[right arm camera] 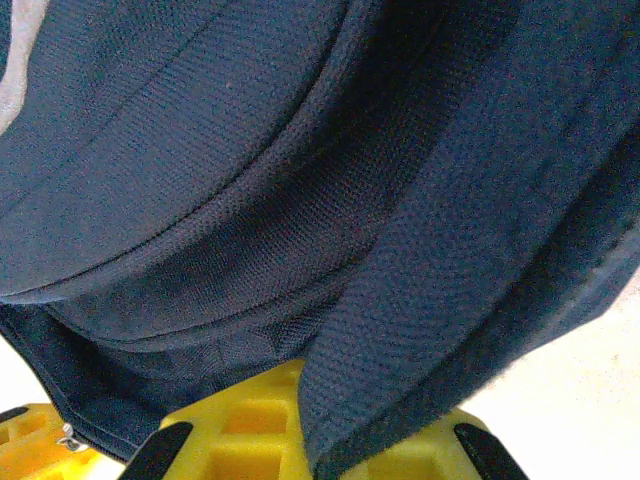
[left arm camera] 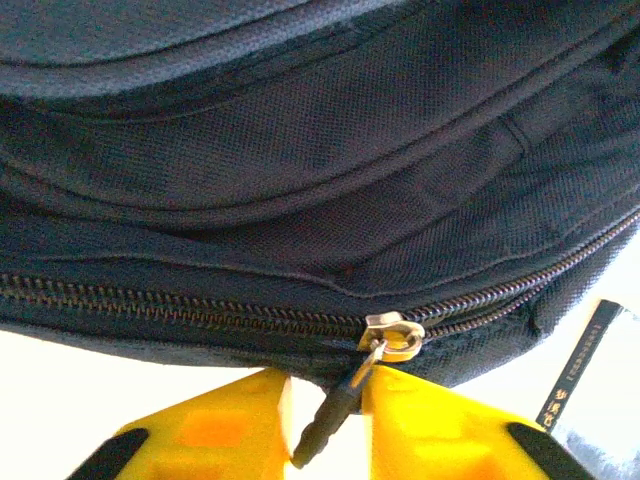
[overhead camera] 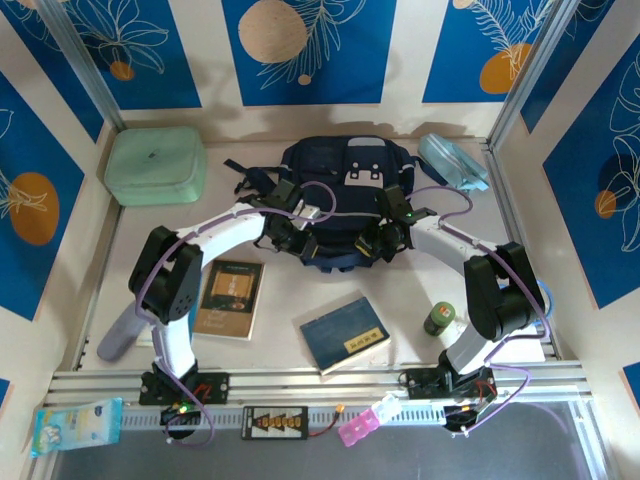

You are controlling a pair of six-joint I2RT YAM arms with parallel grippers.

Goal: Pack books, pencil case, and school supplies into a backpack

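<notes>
The navy backpack [overhead camera: 340,180] lies at the back middle of the table. My left gripper [overhead camera: 290,236] is at its near left edge. There its yellow fingers [left arm camera: 220,430] stand slightly apart around the black zipper pull [left arm camera: 338,402], which hangs from the metal slider [left arm camera: 395,336]; light shows beside the pull. My right gripper [overhead camera: 380,240] is at the near right edge, shut on a fold of backpack fabric [right arm camera: 400,330]. The tan-brown book [overhead camera: 230,298] and the navy book [overhead camera: 345,332] lie flat in front. The pale-blue pencil case [overhead camera: 452,160] rests at the back right.
A mint-green boxy case [overhead camera: 157,166] sits at the back left. A small green bottle [overhead camera: 438,318] stands by the right arm's base. A grey object [overhead camera: 118,338] lies near the left arm's base. Walls close in the table on three sides.
</notes>
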